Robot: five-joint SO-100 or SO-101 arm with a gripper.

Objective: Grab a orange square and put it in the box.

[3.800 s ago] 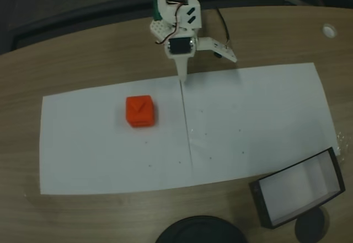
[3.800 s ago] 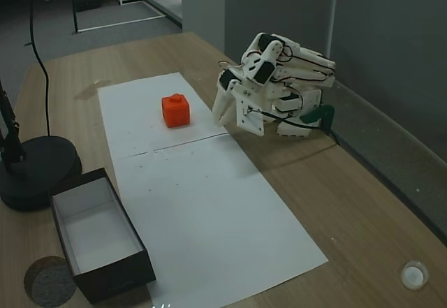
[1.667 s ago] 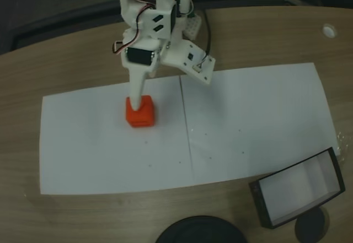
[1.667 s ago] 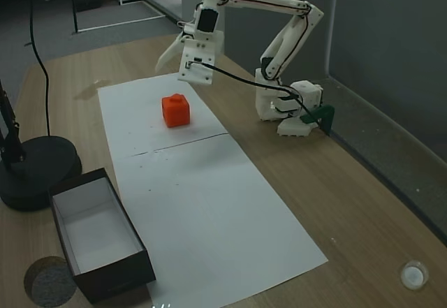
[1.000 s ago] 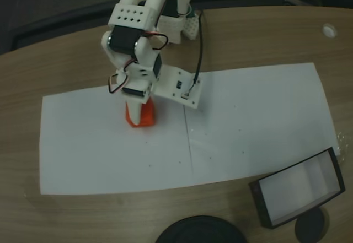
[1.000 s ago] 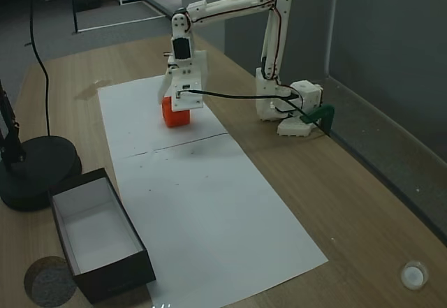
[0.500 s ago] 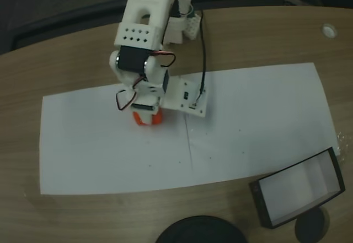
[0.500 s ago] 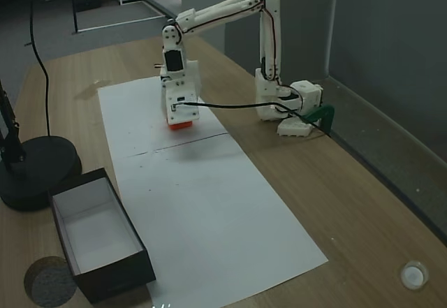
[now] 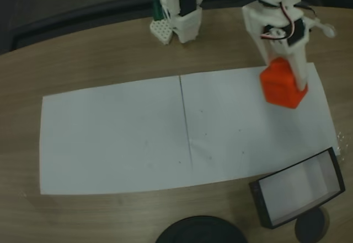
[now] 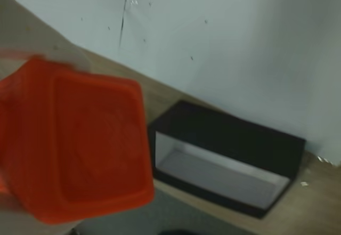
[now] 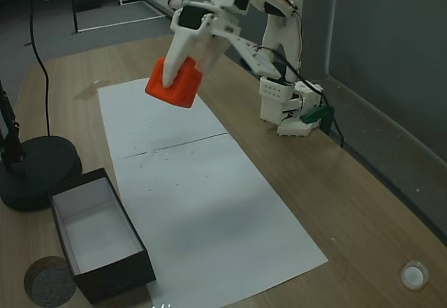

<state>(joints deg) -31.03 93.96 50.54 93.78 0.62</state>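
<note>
Cube (image 11: 173,83): clamped in my gripper (image 11: 170,79), lifted clear above the paper (image 11: 209,196).
Box (image 10: 226,157): my wrist view shows it beyond the cube's blurred underside.

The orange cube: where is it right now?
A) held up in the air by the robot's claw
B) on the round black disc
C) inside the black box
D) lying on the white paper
A: the gripper clamps the orange cube above the paper, while the box is empty.
</note>
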